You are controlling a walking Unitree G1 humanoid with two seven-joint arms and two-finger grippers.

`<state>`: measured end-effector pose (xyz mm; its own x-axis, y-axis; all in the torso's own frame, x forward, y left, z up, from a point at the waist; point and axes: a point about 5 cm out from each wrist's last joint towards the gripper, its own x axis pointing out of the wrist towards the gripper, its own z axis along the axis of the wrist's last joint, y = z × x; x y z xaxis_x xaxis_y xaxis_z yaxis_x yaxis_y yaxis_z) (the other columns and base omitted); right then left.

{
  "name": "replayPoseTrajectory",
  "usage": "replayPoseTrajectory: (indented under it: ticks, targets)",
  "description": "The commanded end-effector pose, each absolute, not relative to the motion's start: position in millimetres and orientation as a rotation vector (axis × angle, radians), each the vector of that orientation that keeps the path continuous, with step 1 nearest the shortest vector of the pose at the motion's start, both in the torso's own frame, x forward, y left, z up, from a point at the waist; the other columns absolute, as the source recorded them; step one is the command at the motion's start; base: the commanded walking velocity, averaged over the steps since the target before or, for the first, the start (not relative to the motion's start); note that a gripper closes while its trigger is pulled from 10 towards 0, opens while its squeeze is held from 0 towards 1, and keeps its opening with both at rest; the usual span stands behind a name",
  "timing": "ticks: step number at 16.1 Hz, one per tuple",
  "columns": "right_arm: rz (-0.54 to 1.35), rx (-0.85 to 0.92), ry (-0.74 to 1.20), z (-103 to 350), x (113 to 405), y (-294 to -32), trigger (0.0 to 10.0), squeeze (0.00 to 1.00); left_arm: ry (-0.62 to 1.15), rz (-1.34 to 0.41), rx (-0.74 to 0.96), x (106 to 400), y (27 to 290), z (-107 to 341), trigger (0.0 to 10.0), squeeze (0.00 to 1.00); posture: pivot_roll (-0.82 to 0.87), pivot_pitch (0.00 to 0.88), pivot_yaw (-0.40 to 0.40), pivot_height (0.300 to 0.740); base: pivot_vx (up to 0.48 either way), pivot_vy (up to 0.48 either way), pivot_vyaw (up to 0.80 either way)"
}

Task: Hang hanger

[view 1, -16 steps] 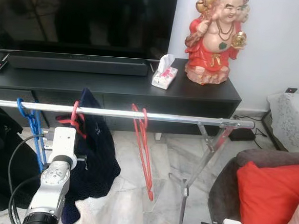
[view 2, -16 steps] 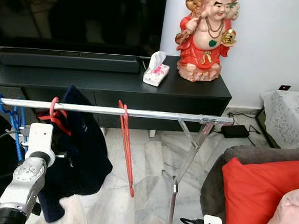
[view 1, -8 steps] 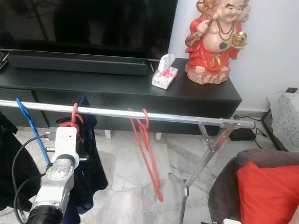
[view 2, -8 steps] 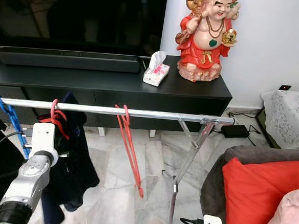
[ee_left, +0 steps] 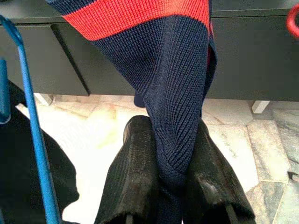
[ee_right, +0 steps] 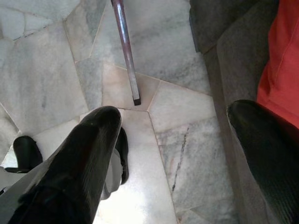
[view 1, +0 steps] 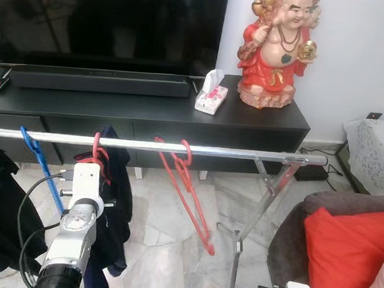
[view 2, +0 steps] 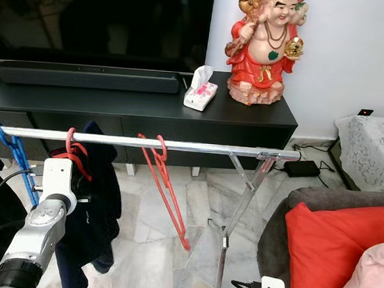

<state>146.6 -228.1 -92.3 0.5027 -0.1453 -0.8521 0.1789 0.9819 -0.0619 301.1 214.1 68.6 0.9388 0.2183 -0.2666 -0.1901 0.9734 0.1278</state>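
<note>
Left eye view looks down on a silver rail [view 1: 231, 152] running across the room in front of a black TV cabinet [view 1: 259, 125]. Three hangers hook over it: a blue hanger [view 1: 40, 160] near the rail's left end, a red hanger [view 1: 96, 152] carrying a navy sweater [view 1: 116, 198] beside it, and a bare red hanger [view 1: 187, 190] near the middle, swung aslant with its lower end toward the right.

The left gripper [ee_left: 170, 179] sits just under the rail's left part, in front of the sweater. Its fingers [ee_left: 135, 177] are pinched shut on the knit fabric. The sweater's long axis hangs straight down from the rail past the grip, so the left arm is the nearer one by far.

The right gripper [ee_right: 182, 144] hangs low over the marble floor [ee_right: 42, 79] beside the rail's leg [ee_right: 125, 51], fingers spread wide, holding nothing.
</note>
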Motion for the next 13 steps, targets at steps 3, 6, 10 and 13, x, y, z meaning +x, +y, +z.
replayPoseTrajectory:
  ticks: [3,6,10,13]
  targets:
    - [-0.199,0.038,1.027,-92.1,146.4,-229.5,10.0,0.00,0.265,0.176,0.095,298.8,209.5,70.7,10.0,1.00,-0.12,0.000,-0.040,0.740,0.000,0.000,0.00]
    - [-0.200,0.039,1.028,-92.1,146.3,-229.5,10.0,0.00,0.259,0.164,0.091,296.0,207.5,71.8,10.0,1.00,-0.12,0.000,-0.040,0.740,0.000,0.000,0.00]
    - [-0.198,0.040,1.028,-92.3,146.3,-229.0,10.0,0.00,0.239,0.146,0.096,290.3,205.5,74.0,10.0,1.00,-0.12,0.000,-0.039,0.740,0.000,0.000,0.00]
    - [-0.203,0.041,1.026,-92.3,146.1,-229.1,10.0,0.00,0.182,0.118,0.118,278.4,204.7,82.7,10.0,1.00,-0.12,0.000,-0.036,0.740,0.000,0.000,0.00]
